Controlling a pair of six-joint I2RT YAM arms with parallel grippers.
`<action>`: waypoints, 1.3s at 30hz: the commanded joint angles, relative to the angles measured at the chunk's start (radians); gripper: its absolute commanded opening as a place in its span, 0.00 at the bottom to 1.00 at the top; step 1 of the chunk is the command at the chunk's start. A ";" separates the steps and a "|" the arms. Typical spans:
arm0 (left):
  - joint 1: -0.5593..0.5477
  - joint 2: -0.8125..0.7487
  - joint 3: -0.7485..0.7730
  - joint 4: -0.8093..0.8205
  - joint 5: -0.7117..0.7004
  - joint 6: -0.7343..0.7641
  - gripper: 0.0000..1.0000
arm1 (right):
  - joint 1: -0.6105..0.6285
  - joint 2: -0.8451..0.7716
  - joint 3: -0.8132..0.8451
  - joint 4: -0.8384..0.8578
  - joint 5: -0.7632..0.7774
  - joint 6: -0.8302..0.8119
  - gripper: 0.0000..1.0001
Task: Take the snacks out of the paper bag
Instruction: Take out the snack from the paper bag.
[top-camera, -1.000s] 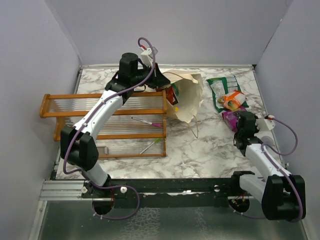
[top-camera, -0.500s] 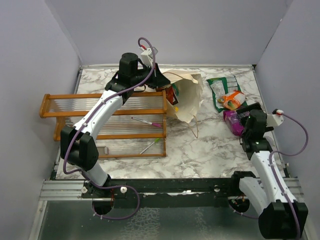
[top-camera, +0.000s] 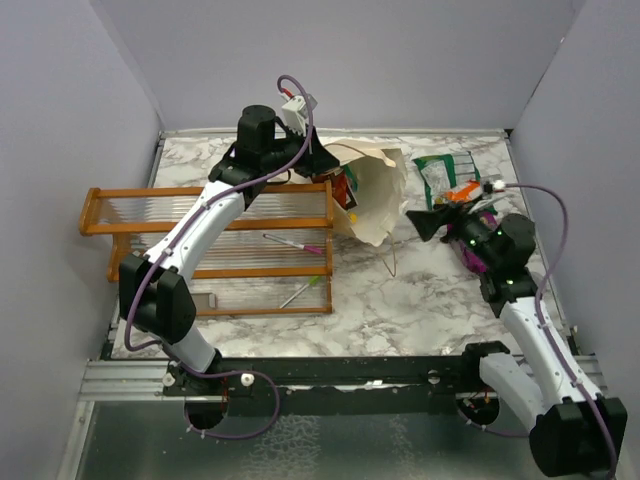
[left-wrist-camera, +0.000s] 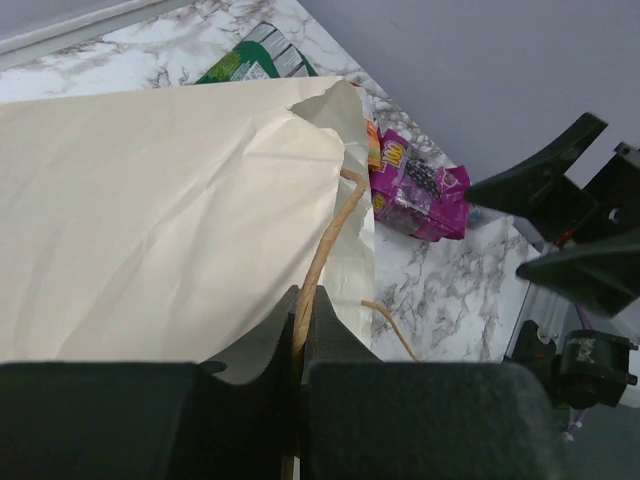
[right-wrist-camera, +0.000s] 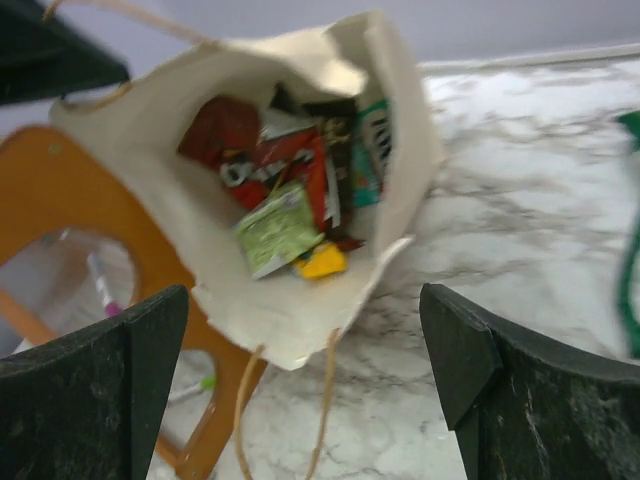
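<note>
1. One bag (top-camera: 375, 195).
2. Three packets out, far right: green (top-camera: 440, 175), orange (top-camera: 462, 193), magenta (left-wrist-camera: 415, 190).
3. More packets (right-wrist-camera: 285, 165) inside the bag; number unclear.
4. One rack (top-camera: 205, 195), left.
5. Two pens: pink (top-camera: 292, 241), green (top-camera: 300, 292).
6. Two arms: left (top-camera: 200, 225), right (top-camera: 530, 320).

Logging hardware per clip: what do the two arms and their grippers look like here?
The left arm and right arm match: white links, black joints, each trailing a looping purple cable. The left gripper and right gripper have plain black wedge-shaped fingers; no markings are legible.
</note>
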 joint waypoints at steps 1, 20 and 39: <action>-0.007 -0.064 -0.009 0.012 -0.034 0.063 0.00 | 0.215 0.112 0.046 0.118 -0.157 -0.147 0.99; -0.046 -0.120 -0.062 0.030 -0.118 0.172 0.00 | 0.435 0.637 0.215 0.352 0.190 -0.507 0.62; -0.043 -0.109 -0.062 0.054 -0.067 0.137 0.00 | 0.472 1.067 0.427 0.462 0.348 -0.530 0.56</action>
